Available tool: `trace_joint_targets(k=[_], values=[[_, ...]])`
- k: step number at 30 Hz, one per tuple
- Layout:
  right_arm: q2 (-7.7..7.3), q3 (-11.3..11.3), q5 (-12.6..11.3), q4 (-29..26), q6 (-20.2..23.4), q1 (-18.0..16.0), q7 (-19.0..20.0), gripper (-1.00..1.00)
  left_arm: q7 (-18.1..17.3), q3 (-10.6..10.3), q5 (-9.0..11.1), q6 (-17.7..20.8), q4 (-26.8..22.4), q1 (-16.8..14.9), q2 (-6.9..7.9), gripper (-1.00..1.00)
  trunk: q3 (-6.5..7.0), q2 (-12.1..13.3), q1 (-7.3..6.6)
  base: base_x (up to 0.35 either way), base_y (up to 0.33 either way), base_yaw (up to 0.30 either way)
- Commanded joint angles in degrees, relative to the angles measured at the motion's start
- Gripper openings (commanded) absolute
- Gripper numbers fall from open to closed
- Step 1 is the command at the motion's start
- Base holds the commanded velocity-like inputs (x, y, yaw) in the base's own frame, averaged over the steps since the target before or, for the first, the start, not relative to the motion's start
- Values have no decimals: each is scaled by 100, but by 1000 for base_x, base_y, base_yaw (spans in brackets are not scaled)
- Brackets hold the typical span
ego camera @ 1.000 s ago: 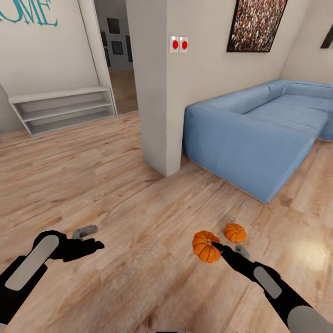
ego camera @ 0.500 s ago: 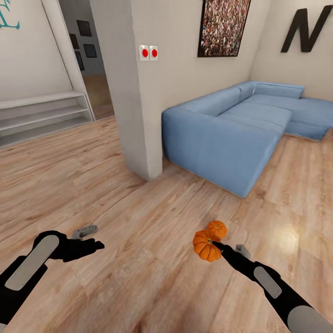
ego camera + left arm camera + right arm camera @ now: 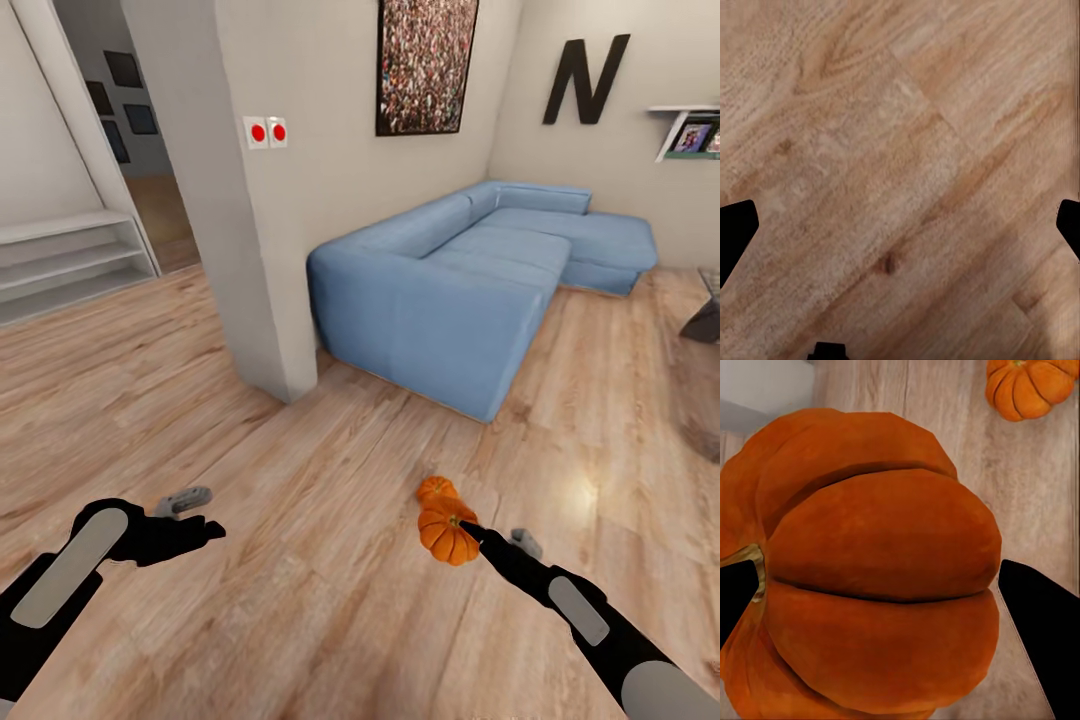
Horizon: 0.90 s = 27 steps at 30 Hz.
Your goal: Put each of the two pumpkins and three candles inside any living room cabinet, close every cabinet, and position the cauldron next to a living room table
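"Two pumpkins, one of them in hand. The right gripper (image 3: pixel 470 532) has its fingers on either side of the near pumpkin (image 3: pixel 446 532), carried low over the wooden floor (image 3: pixel 300 580)."

"How firm is that hold?"

"Hard to judge. In the right wrist view the held pumpkin (image 3: pixel 870 570) fills the gap between the two dark fingertips (image 3: pixel 1039 630), so the jaws look closed onto it. It is smooth, rounded and ribbed, though, so I would guess it could roll out if the base turns sharply or the arm swings."

"And the other one?"

"The second pumpkin (image 3: pixel 436 489) sits on the floor just beyond the held one, partly hidden behind it, near the blue sofa (image 3: pixel 470 290). It is the same deep orange with a small stem. A careless drive could nudge it away."

"The left side?"

"The left gripper (image 3: pixel 195 497) hangs over bare floor, carrying nothing, fingers spread wide apart in its wrist view."

"Any cabinet nearby?"

"I see none yet, so the pumpkin may have some way to travel, and the corner of the white pillar (image 3: pixel 250 250) stands ahead, left of centre."
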Motion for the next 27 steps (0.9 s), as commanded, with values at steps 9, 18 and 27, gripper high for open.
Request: trace_joint_targets(k=[9, 18, 27], values=[[-5, 23, -66, -2, 14, -6, -2, -100, 51, -8, 60, -1, -10, -4, 6, 100, 52, -2, -1, 0, 0, -237], [-5, 23, -66, -2, 14, -6, -3, -100, 46, -5, 61, -1, -10, -4, 6, 100, 109, -2, -1, 0, 0, -236], [-14, 23, -260, -7, 14, -6, -2, -100, 42, 0, 60, -1, -2, -5, 6, 100, 154, -2, -1, 62, 0, -199]])
